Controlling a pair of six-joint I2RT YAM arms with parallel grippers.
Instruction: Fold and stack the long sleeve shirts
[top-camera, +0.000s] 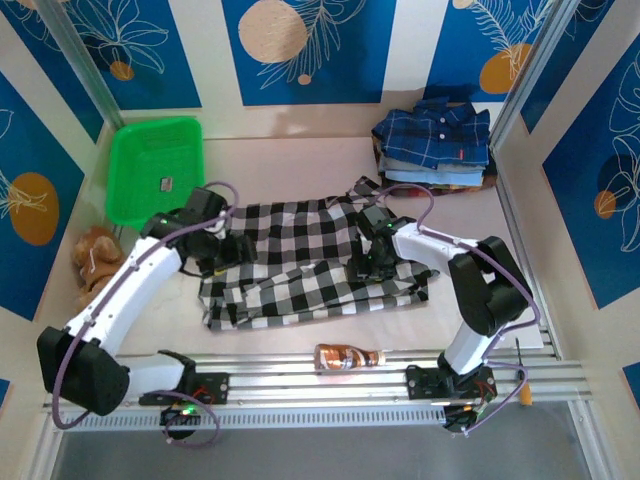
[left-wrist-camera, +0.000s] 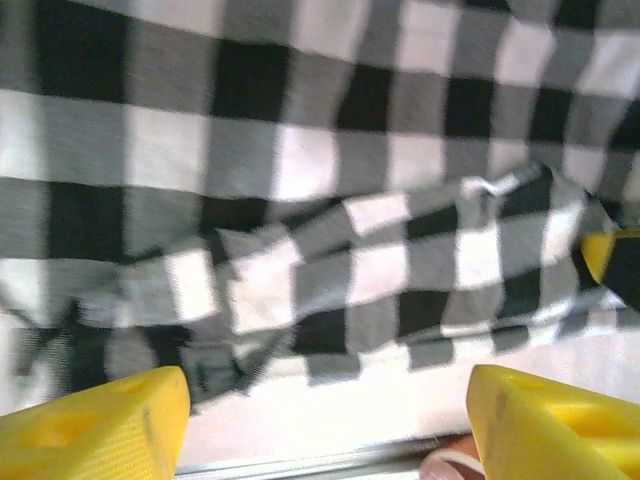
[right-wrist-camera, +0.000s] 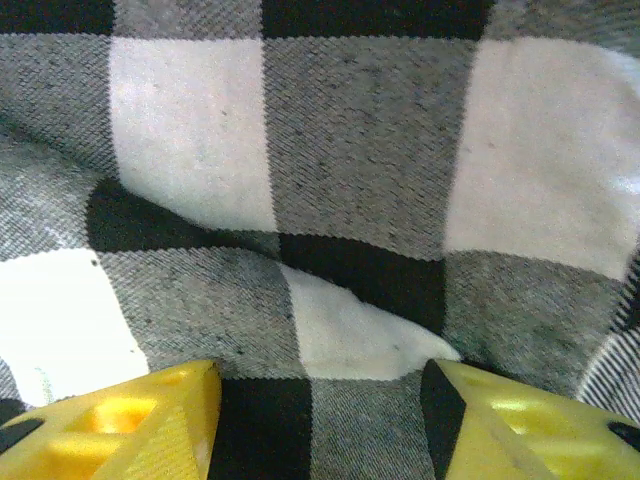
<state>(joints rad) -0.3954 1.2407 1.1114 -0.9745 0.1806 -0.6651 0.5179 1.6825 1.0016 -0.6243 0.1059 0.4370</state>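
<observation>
Two sets of jaws, left and right, are standing apart, gripping nothing, over the checked shirt (top-camera: 300, 262) lying rumpled mid-worktop (top-camera: 300, 160), well apart from the folded stack (top-camera: 435, 145). Folding appears to be underway; the next fold is calling for pinching an edge.

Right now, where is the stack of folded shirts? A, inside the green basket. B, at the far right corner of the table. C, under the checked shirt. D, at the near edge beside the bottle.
B: the stack of folded shirts, navy plaid shirt on top, sits at the far right corner of the table, apart from the checked shirt and the green basket.
</observation>
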